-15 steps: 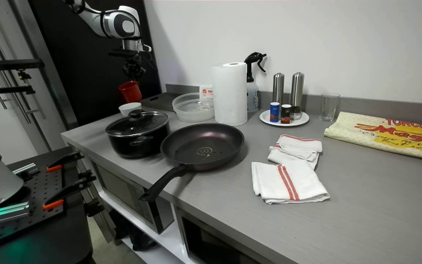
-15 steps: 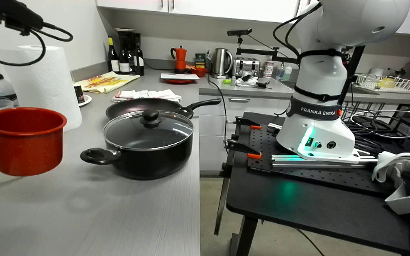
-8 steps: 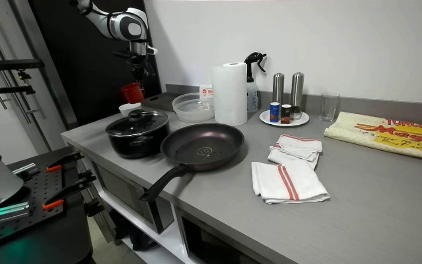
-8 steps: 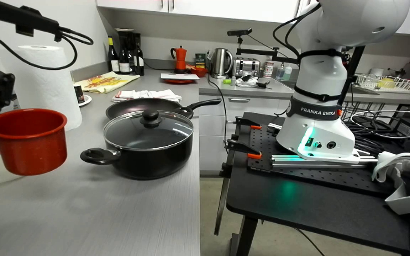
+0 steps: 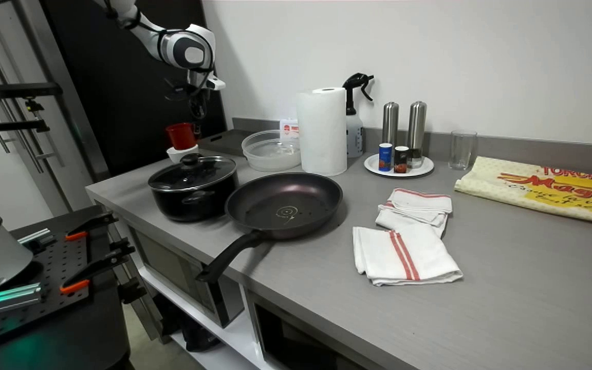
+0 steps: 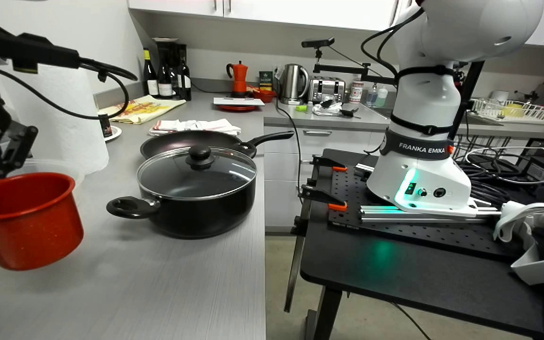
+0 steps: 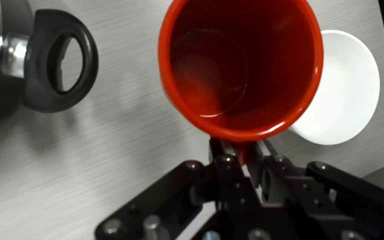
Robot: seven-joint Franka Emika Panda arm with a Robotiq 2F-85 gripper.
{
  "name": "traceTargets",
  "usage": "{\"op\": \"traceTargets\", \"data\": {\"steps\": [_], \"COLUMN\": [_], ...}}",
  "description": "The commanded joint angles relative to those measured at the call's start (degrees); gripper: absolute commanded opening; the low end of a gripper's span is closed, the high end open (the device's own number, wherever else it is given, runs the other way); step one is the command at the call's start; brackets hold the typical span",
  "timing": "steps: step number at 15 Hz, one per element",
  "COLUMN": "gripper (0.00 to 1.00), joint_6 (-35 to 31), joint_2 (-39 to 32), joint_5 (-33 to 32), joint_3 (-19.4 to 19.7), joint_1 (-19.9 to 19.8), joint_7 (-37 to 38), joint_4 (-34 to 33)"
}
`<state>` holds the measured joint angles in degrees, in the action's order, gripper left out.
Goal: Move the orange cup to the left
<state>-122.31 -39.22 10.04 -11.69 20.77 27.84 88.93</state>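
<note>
Two fingers (image 7: 219,148) of the gripper (image 7: 242,150) pinch the handle (image 7: 243,157) of the orange cup (image 7: 240,68), which hangs slightly tilted above the counter (image 7: 128,150). With nothing visible inside, it is probably light, and its walls look stiff enough not to give; the glossy outside may slip, so the handle seems the better hold, though the cup could swivel about that narrow grip. Lower, a white bowl (image 7: 340,90) stands partly hidden by the rim; farther off, a lidded black pot (image 6: 201,210) sits apart.
</note>
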Motion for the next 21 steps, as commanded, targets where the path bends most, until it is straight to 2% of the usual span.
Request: {"op": "traceTargets", "data": {"steps": [1, 10, 21], "gripper": [0.04, 0.04, 0.04], "joint_6": [-1.1, -3.9, -2.8], "joint_2": [-2.2, -7.9, -16.6], "joint_5": [3.7, 5.2, 4.4], "joint_3": [0.7, 2.1, 3.6], "joint_1": [0.7, 0.6, 0.4], "joint_7": [3.7, 8.4, 11.2], "joint_4": [-1.4, -5.7, -16.0]}}
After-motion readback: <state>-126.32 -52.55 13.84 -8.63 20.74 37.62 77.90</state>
